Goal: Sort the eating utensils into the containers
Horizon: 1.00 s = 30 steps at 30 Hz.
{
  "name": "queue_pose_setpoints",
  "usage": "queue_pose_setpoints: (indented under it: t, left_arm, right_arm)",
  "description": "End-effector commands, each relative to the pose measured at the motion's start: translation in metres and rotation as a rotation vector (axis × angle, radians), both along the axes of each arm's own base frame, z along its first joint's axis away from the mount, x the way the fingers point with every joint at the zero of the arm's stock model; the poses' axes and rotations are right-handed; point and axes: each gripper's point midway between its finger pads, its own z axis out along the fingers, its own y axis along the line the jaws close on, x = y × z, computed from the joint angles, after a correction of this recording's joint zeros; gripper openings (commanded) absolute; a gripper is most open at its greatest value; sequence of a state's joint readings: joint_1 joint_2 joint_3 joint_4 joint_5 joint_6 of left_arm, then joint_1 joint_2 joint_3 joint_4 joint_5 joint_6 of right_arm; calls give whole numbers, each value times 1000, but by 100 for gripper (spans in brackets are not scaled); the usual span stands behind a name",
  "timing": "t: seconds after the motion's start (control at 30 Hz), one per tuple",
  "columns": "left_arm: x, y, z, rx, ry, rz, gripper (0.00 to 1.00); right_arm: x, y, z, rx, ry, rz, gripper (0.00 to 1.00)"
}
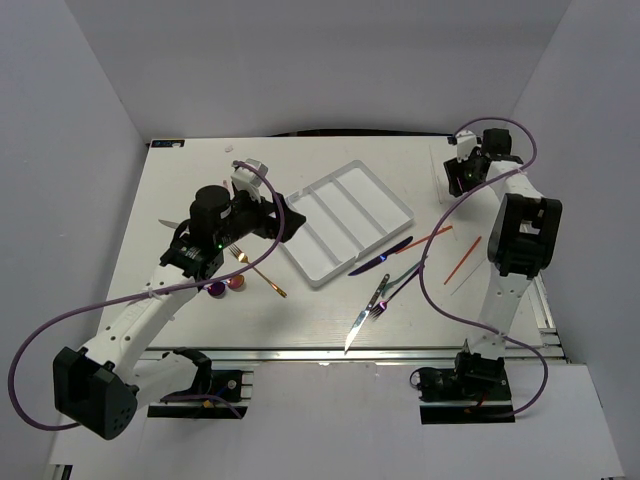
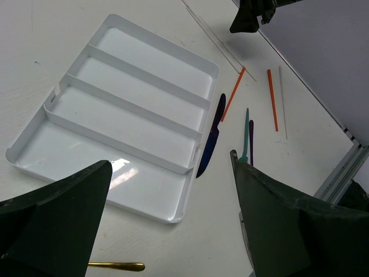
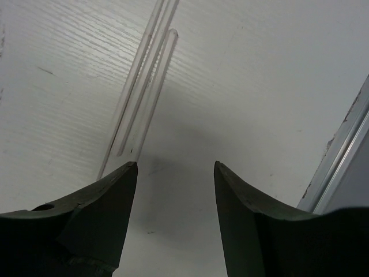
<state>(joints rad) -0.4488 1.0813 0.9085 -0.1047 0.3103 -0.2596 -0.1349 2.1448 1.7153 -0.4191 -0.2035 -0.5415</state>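
The white tray (image 1: 322, 274) lies mid-table with its long compartments (image 2: 132, 86) bare. My left gripper (image 1: 283, 216) (image 2: 172, 167) hovers open over the tray's left corner, holding nothing. To the tray's right lie a purple-blue knife (image 1: 380, 259) (image 2: 211, 136), two orange chopsticks (image 1: 427, 239) (image 2: 233, 94), a teal-purple fork (image 1: 402, 274) (image 2: 247, 134), a silver knife (image 1: 357, 326) and an iridescent fork (image 1: 378, 296). A gold fork (image 1: 262, 275) and red-bowled spoons (image 1: 226, 287) lie under the left arm. My right gripper (image 1: 462, 180) (image 3: 176, 167) is open, low over the far right of the table, just short of three clear sticks (image 3: 144, 86).
A metal rail (image 3: 340, 167) edges the table close to the right gripper. Grey walls enclose the table on three sides. Purple cables (image 1: 60, 330) loop off both arms.
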Motion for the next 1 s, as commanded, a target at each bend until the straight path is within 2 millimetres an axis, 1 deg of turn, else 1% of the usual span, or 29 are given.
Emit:
queue_pose_setpoints:
  t: [0.0,0.03,0.13,0.2,0.4,0.53,0.6,0.83,0.9,0.97]
  left_arm:
    - [4,2,14,6,-41,18,98]
    - [5,3,13,9,-40,21,98]
    - [5,3,13,13,-42,23,98]
    - [6,4,14,14,-43,27,98]
    - [6,5,14,18,-49,29,98]
    - [6,5,16,16,-53,32,98]
    - [6,5,15,19,-53,32,98]
    - [5,6,16,19,-56,35,98]
    - [5,6,16,19,-57,36,98]
    - [5,6,18,15,-60,35,98]
  right_arm:
    - [7,-2,-4,-21,16,-10,62]
    - [8,-1,-5,-14,19,-5,62]
    - [4,6,-21,-9,62,14,61]
    - [4,8,-23,-6,69,20,61]
    - [-6,17,-31,28,103,40,60]
    - [-12,17,-40,27,136,37,59]
    - [-14,17,-41,31,140,33,58]
    - [-12,26,-24,91,116,7,58]
    - [-14,29,-22,107,123,9,58]
    - [-18,31,-25,113,134,9,58]
